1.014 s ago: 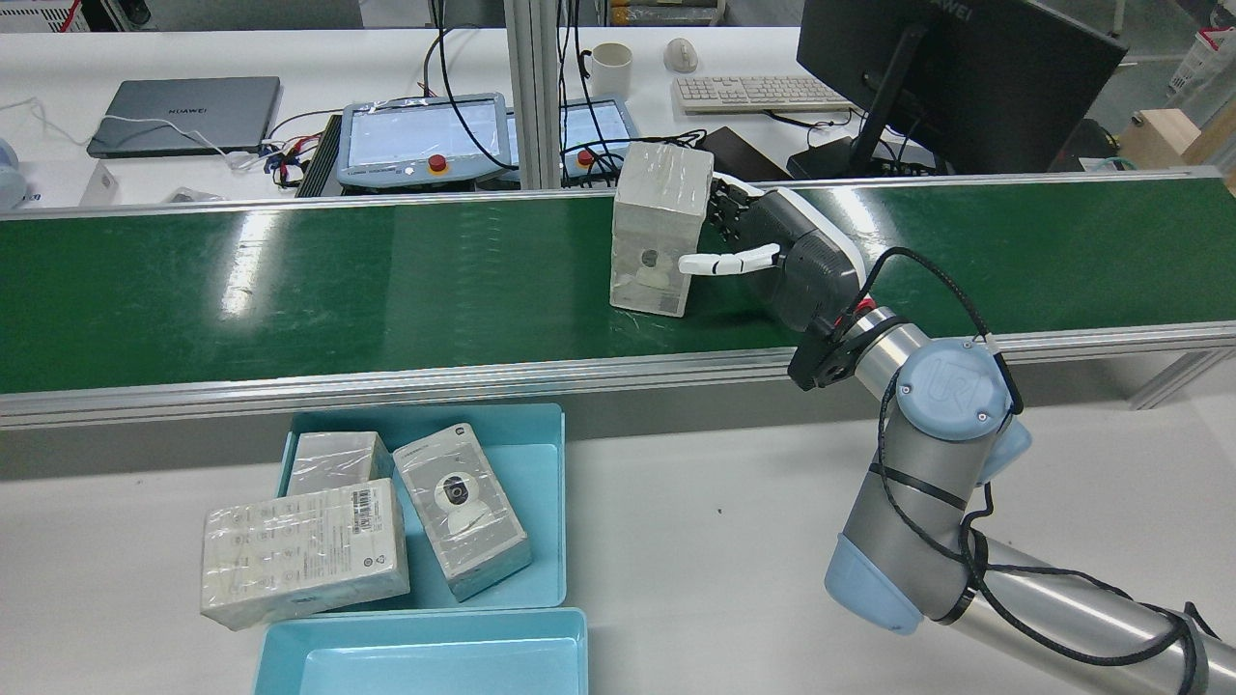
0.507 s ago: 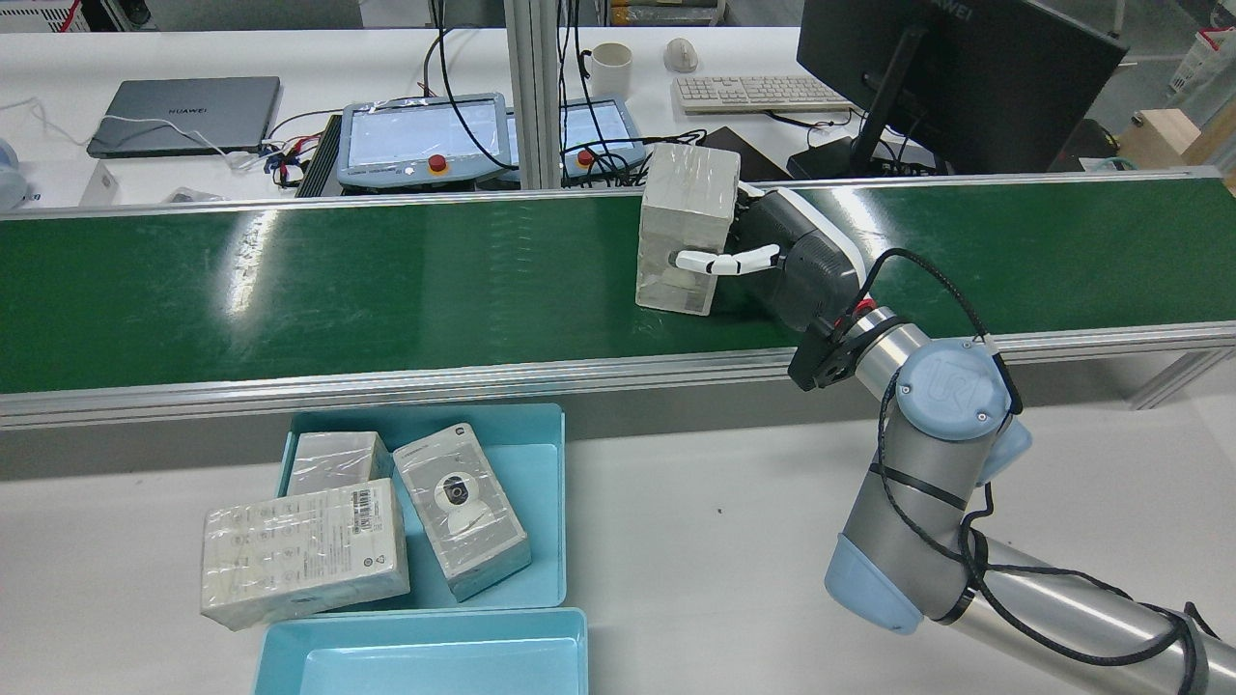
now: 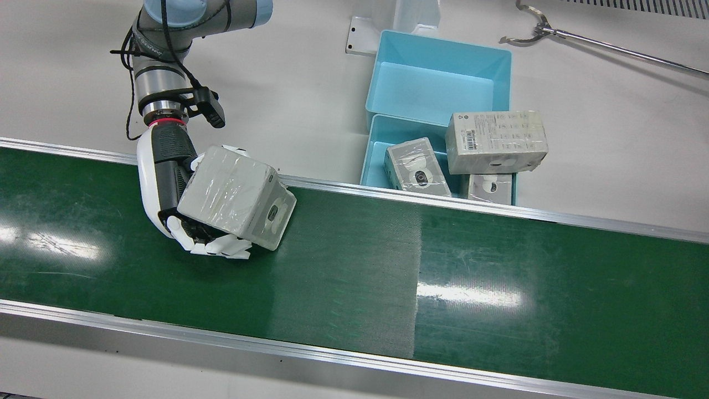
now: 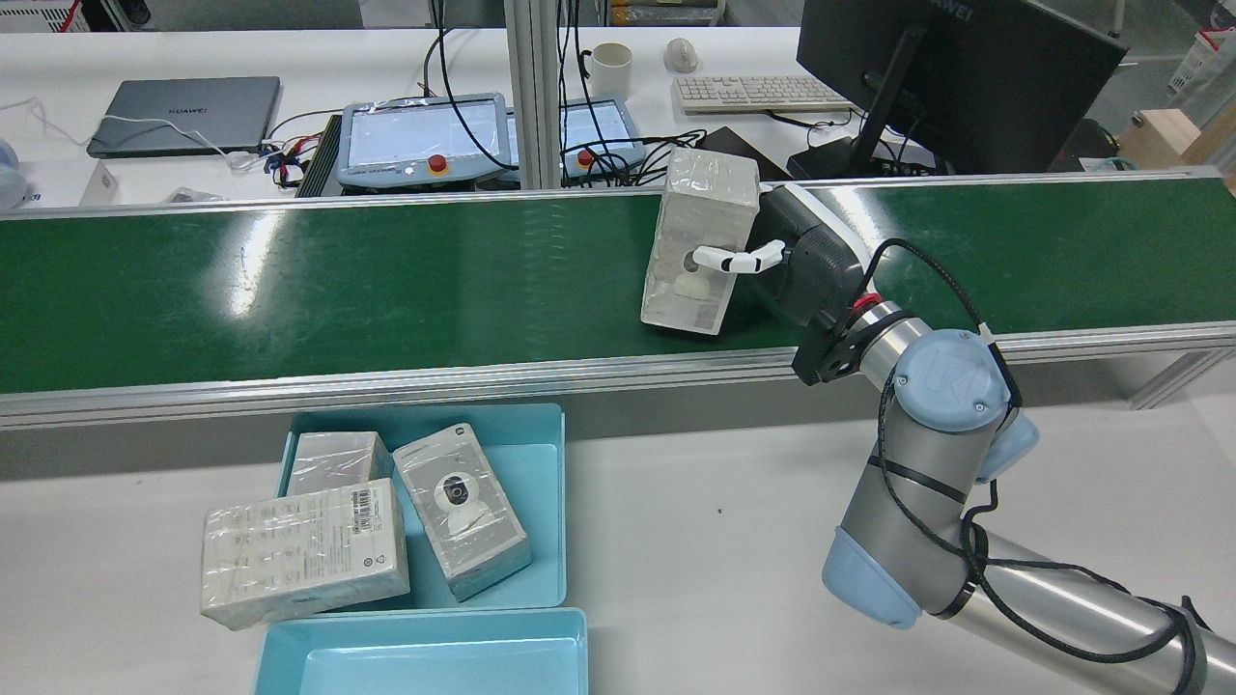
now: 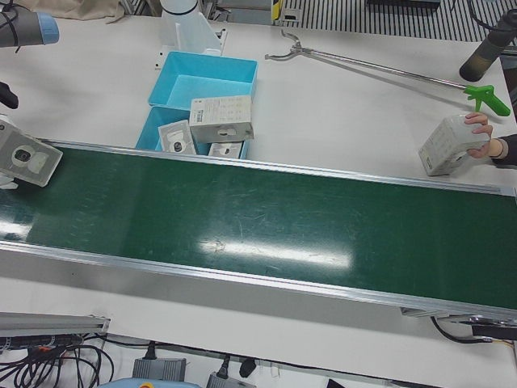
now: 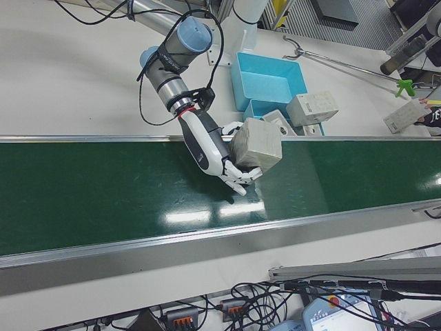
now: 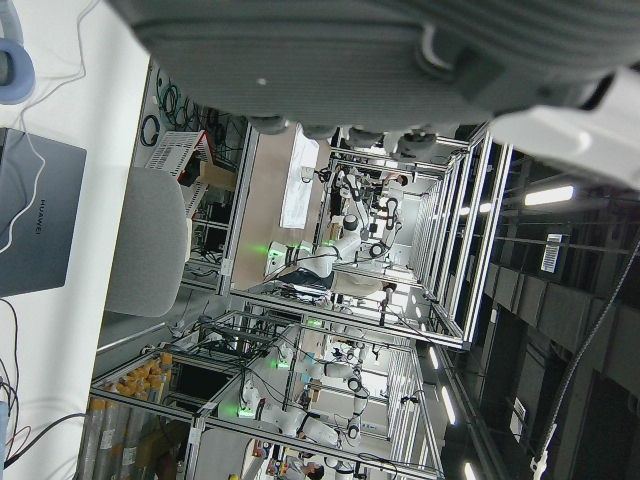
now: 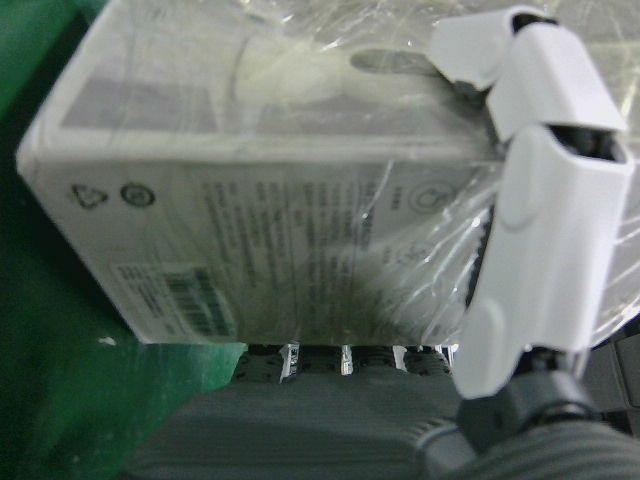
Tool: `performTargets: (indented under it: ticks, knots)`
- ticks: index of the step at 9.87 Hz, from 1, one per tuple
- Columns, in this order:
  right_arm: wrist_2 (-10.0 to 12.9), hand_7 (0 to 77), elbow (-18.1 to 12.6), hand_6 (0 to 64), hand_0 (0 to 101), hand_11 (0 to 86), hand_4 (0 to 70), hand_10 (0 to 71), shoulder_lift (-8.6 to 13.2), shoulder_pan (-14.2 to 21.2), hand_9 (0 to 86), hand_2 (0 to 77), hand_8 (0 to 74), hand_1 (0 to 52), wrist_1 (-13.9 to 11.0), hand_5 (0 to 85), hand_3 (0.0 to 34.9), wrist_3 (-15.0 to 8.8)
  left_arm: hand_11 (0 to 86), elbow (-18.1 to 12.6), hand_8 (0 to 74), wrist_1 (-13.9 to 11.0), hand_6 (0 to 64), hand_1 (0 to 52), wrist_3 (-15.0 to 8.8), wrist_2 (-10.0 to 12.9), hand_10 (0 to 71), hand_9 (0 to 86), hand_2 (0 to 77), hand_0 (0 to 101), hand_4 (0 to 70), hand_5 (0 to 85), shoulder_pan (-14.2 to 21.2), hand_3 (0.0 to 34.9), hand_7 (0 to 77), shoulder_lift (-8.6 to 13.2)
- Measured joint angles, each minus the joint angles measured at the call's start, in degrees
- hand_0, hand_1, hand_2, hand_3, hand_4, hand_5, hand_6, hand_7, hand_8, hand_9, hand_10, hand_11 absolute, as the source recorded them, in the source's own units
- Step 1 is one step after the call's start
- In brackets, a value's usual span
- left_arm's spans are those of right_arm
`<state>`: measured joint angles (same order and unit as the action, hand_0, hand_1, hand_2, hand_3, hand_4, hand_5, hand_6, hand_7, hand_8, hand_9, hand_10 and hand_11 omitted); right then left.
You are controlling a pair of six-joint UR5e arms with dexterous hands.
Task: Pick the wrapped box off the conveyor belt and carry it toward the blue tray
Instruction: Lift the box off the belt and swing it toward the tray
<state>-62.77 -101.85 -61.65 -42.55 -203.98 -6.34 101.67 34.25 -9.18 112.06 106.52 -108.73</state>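
Observation:
The wrapped box, white under clear film with a camera picture on one face, is tilted in my right hand over the green conveyor belt. My right hand is shut on it: the thumb presses the front face and the other fingers wrap the far side. The front view shows the box and hand near the belt's tray-side edge. The right hand view shows the box against the palm. The blue tray lies on the white table left of the arm. The left hand view shows the grey body of my left hand, a laptop and the lab.
The blue tray holds three wrapped boxes. A second, empty blue tray sits beside it. A person's hand holds another box at the belt's far end. A long grabber tool lies on the table.
My right hand has tilted the box and drawn it right and toward the belt's near edge in the rear view. The thumb now lies on its front face.

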Motion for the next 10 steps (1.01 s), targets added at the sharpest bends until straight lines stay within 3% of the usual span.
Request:
performTargets:
  ticks: [1,2,4,5,6,7,8,10]
  knots:
    - [0.0,30.0,-0.7,31.6,46,24.5,18.0,32.7,0.9,-0.4,35.5,43.1,35.5,4.4,-1.5,46.9,0.2,-0.1,0.5,0.0,0.5,0.0,0.5,0.0,0.0,0.0,0.5,0.5,1.1,0,0.0,1.1,0.0,0.0,0.5,0.0]
    - [-0.1,30.0,-2.3,31.6,46,32.2,18.0,40.4,1.6,-0.8,38.7,43.1,39.3,4.4,-2.8,46.9,0.2,-0.2,0.5,0.0,0.5,0.0,0.5,0.0,0.0,0.0,0.5,0.0,0.5,0,0.0,1.1,0.0,0.0,0.5,0.0]
    - [-0.3,32.2,-6.0,35.5,45,40.9,18.0,49.1,3.0,-0.5,44.7,43.1,45.8,2.2,-4.2,46.9,7.5,-0.9,0.5,0.0,0.5,0.0,0.5,0.0,0.0,0.0,0.5,0.0,1.1,0,0.0,1.1,0.0,0.0,0.5,0.0]
    - [-0.4,32.7,-6.9,37.6,45,45.3,18.0,53.5,4.2,0.7,48.5,43.1,49.1,2.2,-4.5,46.9,7.0,-1.0,0.5,0.0,0.5,0.0,0.5,0.0,0.0,0.0,0.5,0.0,0.5,0,0.0,1.1,0.0,0.0,0.5,0.0]
    - [-0.4,32.7,-7.4,37.6,45,45.3,18.0,53.5,5.6,2.7,48.5,43.1,49.1,2.2,-4.7,46.9,7.0,-1.2,0.5,0.0,0.5,0.0,0.5,0.0,0.0,0.0,0.5,0.0,1.1,0,0.0,1.1,0.0,0.0,0.5,0.0]
    - [-0.3,37.1,-7.5,41.5,42,72.5,15.8,58.4,6.7,4.9,56.7,43.1,55.6,2.2,-4.7,56.7,0.0,-1.5,0.5,0.0,0.5,0.0,0.5,0.0,0.0,0.0,0.5,0.0,1.1,0,0.0,1.1,0.0,0.0,0.5,0.0]
    - [-0.2,38.2,-7.4,41.5,42,67.6,15.8,58.4,8.1,7.1,57.8,43.6,56.7,0.5,-4.7,57.8,0.0,-2.4,0.5,0.0,0.5,0.0,0.5,0.0,0.0,0.0,0.5,0.0,1.1,0,0.0,1.1,0.0,0.0,0.5,0.0]
    - [-0.1,38.2,-7.0,42.0,42,69.8,15.8,58.4,10.0,10.3,58.4,44.2,56.7,0.5,-5.1,57.8,0.0,-3.9,0.5,0.0,0.5,0.0,0.5,0.0,0.0,0.0,0.5,0.0,1.1,0,0.0,1.1,0.0,0.0,0.5,0.0]
